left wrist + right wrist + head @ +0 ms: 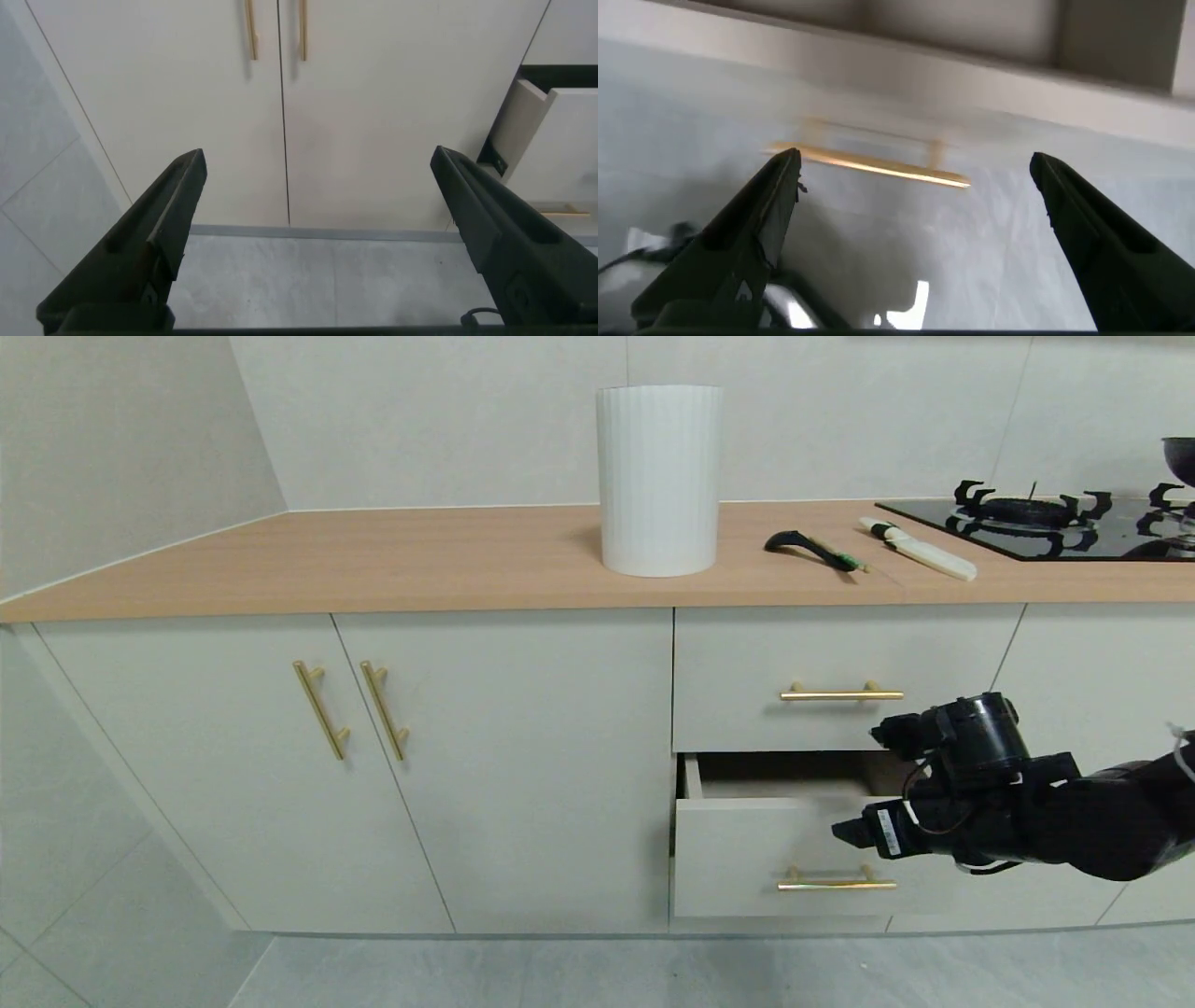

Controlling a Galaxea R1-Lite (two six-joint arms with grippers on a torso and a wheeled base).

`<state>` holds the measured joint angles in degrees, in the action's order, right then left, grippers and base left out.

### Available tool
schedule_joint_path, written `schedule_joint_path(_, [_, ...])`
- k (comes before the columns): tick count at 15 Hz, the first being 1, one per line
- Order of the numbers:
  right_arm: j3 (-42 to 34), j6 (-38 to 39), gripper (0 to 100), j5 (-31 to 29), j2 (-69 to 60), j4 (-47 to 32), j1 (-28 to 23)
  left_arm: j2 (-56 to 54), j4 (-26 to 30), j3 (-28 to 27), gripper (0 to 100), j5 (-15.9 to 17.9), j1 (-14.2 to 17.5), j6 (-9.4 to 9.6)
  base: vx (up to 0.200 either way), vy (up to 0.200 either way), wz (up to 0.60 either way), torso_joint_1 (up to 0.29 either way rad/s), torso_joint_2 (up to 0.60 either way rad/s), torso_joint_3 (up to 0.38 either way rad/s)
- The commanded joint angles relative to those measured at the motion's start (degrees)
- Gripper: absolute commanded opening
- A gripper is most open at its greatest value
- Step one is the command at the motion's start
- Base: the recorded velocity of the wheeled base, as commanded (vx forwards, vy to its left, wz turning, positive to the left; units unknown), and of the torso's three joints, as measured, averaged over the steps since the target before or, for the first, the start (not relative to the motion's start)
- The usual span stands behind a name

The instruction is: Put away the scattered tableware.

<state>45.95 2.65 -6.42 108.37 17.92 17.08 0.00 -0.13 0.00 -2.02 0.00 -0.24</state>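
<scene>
Hanging just in front of the partly open lower drawer (747, 859), your right gripper (851, 831) has its fingers spread wide with nothing between them. Its wrist view puts the drawer's brass handle (878, 166) close ahead of the fingertips but apart from them. Your left gripper (317, 159) is likewise spread wide and empty, low above the floor (308, 280) and facing the double cabinet doors (280, 103). The tableware lies up on the wooden countertop (373, 560): a black ladle (814, 550) and, just beside it toward the hob (1046, 523), a white knife (920, 549) — the two not touching. A tall white ribbed container (659, 481) stands upright near the ladle's other side.
</scene>
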Motion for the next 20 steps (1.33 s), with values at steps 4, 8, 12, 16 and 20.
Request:
schedule_joint_path(4, [-0.2,2.2,100,-0.3,-3.9,3.1,2.4,0.0,0.0,0.0,100,0.0,0.0,-0.02,0.000,0.000,0.00,0.000,0.00,0.000])
schedule_joint_path(8, [-0.6,3.2,100,-3.4,4.2,13.1,2.3,0.0,0.0,0.0,100,-0.1,0.0,-0.02,0.000,0.000,0.00,0.000,0.00,0.000])
schedule_joint_path(12, [-0.2,4.9,100,-8.0,11.9,25.2,2.1,0.0,0.0,0.0,100,-0.1,0.0,-0.02,0.000,0.000,0.00,0.000,0.00,0.000])
schedule_joint_path(16, [0.4,4.8,100,-8.8,14.4,26.5,2.0,0.0,0.0,0.0,100,0.0,0.0,-0.02,0.000,0.000,0.00,0.000,0.00,0.000])
schedule_joint_path(20, [0.1,4.7,100,-8.7,13.9,25.9,1.8,0.0,0.0,0.0,100,0.0,0.0,-0.02,0.000,0.000,0.00,0.000,0.00,0.000])
